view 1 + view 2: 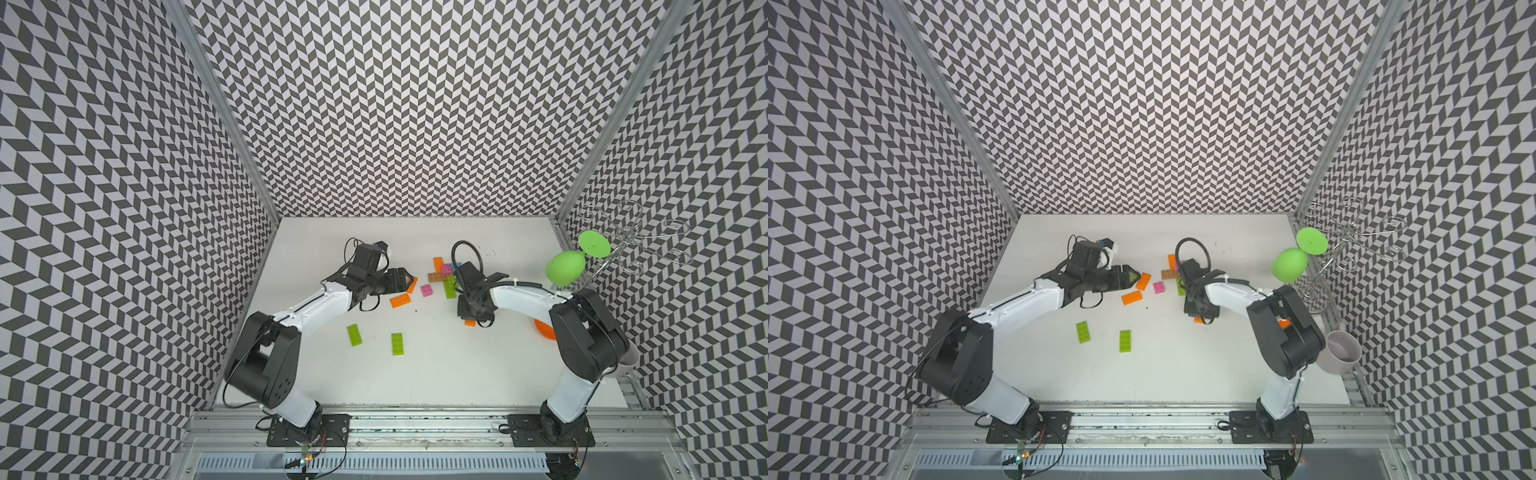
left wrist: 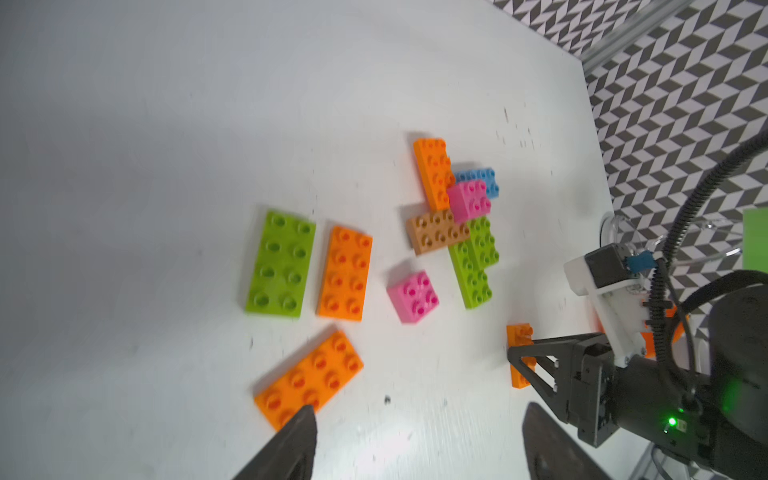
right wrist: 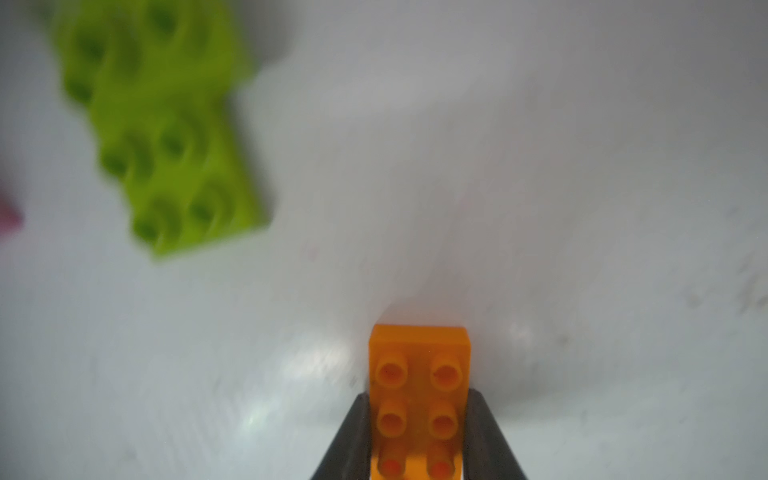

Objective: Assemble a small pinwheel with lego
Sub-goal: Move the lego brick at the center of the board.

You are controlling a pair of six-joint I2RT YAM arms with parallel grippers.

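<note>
My right gripper (image 3: 419,415) is shut on an orange lego brick (image 3: 419,374), both fingers against its long sides, low over the white table (image 1: 415,374). In a top view only an end of that brick (image 1: 469,322) shows under the gripper. A joined cluster of orange (image 2: 432,172), blue (image 2: 484,178), pink (image 2: 469,199), brown (image 2: 434,235) and lime (image 2: 473,266) bricks lies behind it. My left gripper (image 2: 419,419) stands open with nothing between its fingers, above two loose orange bricks (image 2: 309,380) (image 2: 345,274), a lime brick (image 2: 280,264) and a pink square (image 2: 413,297).
Two more lime bricks (image 1: 355,335) (image 1: 397,344) lie toward the front centre. A green goblet (image 1: 565,268) hangs on a wire rack (image 1: 631,241) at the right wall. An orange disc (image 1: 544,328) and a grey mug (image 1: 1343,353) sit by the right arm.
</note>
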